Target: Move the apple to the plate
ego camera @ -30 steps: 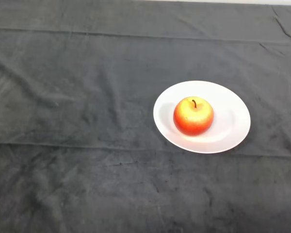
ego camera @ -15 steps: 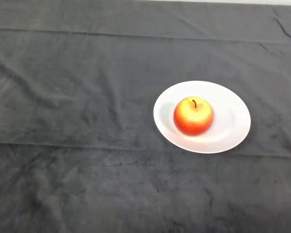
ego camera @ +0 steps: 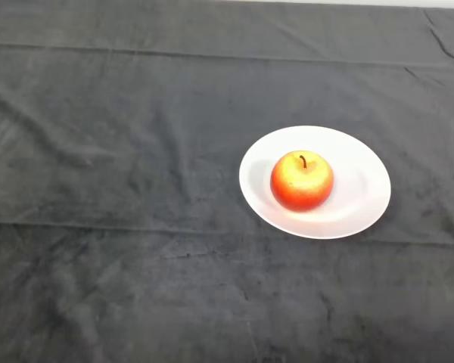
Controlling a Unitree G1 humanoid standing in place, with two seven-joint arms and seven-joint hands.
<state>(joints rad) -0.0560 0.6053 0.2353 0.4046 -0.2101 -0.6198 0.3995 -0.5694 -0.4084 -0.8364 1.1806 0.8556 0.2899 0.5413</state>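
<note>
- The apple (ego camera: pixel 302 180) sits on the plate (ego camera: pixel 363 204), right of the frame's centre and a little above its mid-height.
- It stands upright: its short dark stem points up toward my head camera and leans slightly to the frame's upper left.
- It is close to round, so I can make out no clear long axis; the line through stem and core runs roughly vertical, straight up from the plate.
- The apple rests a little left of the plate's middle, so more bare white shows on its right than on its left.
- Its skin is smooth and faintly glossy, red-orange around the sides and lower half, with a yellow patch around the stem hollow on top.
- The plate is a plain white dish, smooth and shiny, seen as a wide oval with a shallow raised rim.
- A soft shadow lies on the plate under the apple's lower edge.
- The plate lies flat on the surface (ego camera: pixel 121 189), which is covered by a dark grey cloth.
- The cloth looks soft and matte, with a nap like velvet or suede, and it has long creases running across the frame near the top and just below the plate.
- A thin pale strip shows past the cloth's far edge in the upper right of the frame.
- My hand does not show here, so I cannot tell how my fingers stand.
</note>
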